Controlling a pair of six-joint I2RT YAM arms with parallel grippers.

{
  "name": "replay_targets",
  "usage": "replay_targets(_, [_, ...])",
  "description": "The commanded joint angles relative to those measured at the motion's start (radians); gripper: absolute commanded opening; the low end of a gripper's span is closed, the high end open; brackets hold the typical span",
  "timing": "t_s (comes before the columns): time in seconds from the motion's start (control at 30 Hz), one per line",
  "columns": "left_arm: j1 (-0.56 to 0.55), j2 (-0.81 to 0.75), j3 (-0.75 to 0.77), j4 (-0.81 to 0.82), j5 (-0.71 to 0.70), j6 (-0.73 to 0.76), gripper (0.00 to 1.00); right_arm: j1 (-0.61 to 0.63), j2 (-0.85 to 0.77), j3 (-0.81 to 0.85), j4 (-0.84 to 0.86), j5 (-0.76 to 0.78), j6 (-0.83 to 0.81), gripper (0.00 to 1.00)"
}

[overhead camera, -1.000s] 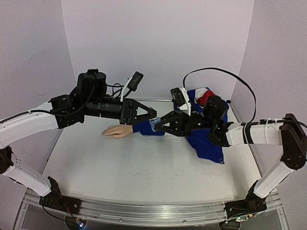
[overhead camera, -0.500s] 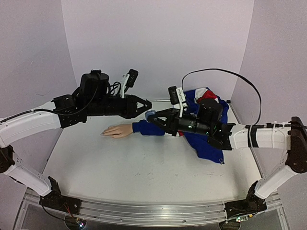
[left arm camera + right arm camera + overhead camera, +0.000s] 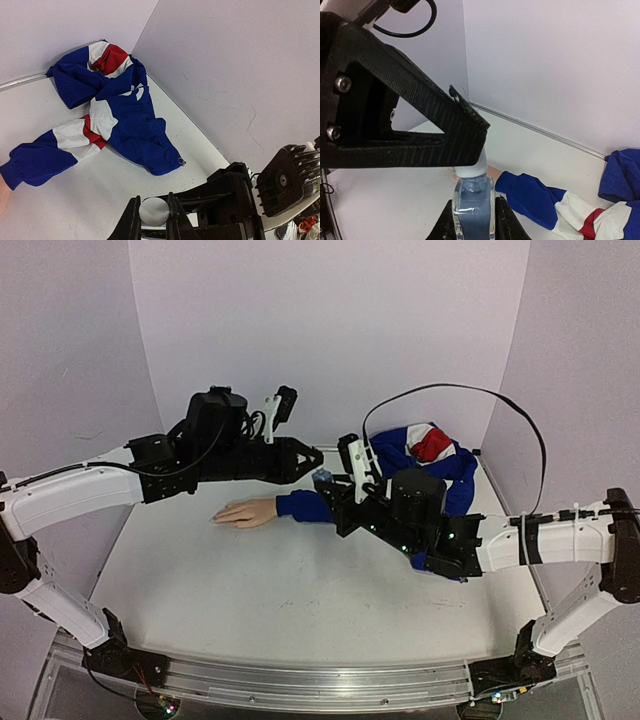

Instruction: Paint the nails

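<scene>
Tiny nails (image 3: pixel 217 519) tip the pale mannequin hand (image 3: pixel 247 512), lying flat.

Blue, red, white jacket (image 3: pixel 131 120); flesh-coloured mannequin hand (image 3: pixel 244 512)

We count two robot arms, the left arm (image 3: pixel 70 498) and the right arm (image 3: pixel 560 536), and so two grippers, the left gripper (image 3: pixel 316 471) and the right gripper (image 3: pixel 327 487), each with two fingers. Between them we find one small clear bottle (image 3: pixel 472 212), and it carries one pale cap (image 3: pixel 154 211). On the one white table (image 3: pixel 280 590) we see a single flesh-coloured mannequin hand (image 3: pixel 245 513), with one blue cuff (image 3: pixel 303 506) at its wrist. We also count one crumpled garment (image 3: pixel 120 115) in blue, white and red, and one black cable (image 3: pixel 450 388) looping above the right arm.
</scene>
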Motion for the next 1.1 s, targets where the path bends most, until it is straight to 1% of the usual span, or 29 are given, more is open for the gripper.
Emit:
replay_targets(0.0, [-0.013,-0.03,0.034,-0.048,0.059,-0.013,0.04,-0.038,-0.077,-0.002,0.118,-0.042,-0.03,0.0])
replay_targets(0.13, [-0.014,-0.029,0.027,-0.049,0.074,-0.018,0.05,-0.038,-0.095,-0.005,0.121,-0.079,-0.034,0.0])
replay_targets(0.27, [-0.013,-0.017,0.035,-0.066,0.085,-0.025,0.11,-0.039,-0.097,-0.003,0.123,-0.147,-0.045,0.0])
replay_targets(0.33, [-0.014,-0.014,0.043,-0.079,0.092,-0.026,0.17,-0.038,-0.096,-0.003,0.124,-0.157,-0.043,0.0])
replay_targets(0.37, [-0.013,-0.014,0.044,-0.087,0.094,-0.026,0.22,-0.039,-0.096,-0.004,0.123,-0.154,-0.042,0.0])
replay_targets(0.43, [-0.013,-0.021,0.042,-0.102,0.094,-0.023,0.36,-0.038,-0.098,-0.008,0.123,-0.147,-0.044,0.0])
replay_targets(0.53, [-0.013,-0.046,0.04,-0.142,0.092,-0.014,0.62,-0.038,-0.097,-0.019,0.122,-0.146,-0.054,0.0])
replay_targets(0.57, [-0.013,-0.056,0.043,-0.16,0.087,-0.012,0.69,-0.04,-0.097,-0.022,0.116,-0.148,-0.059,0.0])
replay_targets(0.6, [-0.013,-0.07,0.045,-0.183,0.08,-0.009,0.75,-0.039,-0.099,-0.025,0.112,-0.153,-0.061,0.0])
replay_targets(0.67, [-0.013,-0.099,0.052,-0.229,0.061,-0.003,0.82,-0.039,-0.107,-0.03,0.088,-0.17,-0.061,0.0])
replay_targets(0.77, [-0.012,-0.14,0.066,-0.314,0.033,0.002,0.87,-0.04,-0.124,-0.03,0.052,-0.2,-0.112,0.0])
replay_targets(0.87, [0.0,-0.158,0.109,-0.414,0.036,-0.002,0.9,-0.042,-0.125,-0.015,0.005,-0.253,-0.143,0.0])
replay_targets(0.97, [0.014,-0.126,0.19,-0.509,0.123,0.011,0.9,-0.042,-0.12,-0.005,-0.03,-0.321,-0.176,0.0])
replay_targets(1.07, [0.017,-0.08,0.286,-0.599,0.169,0.026,0.9,-0.042,-0.104,0.012,-0.059,-0.372,-0.197,0.0])
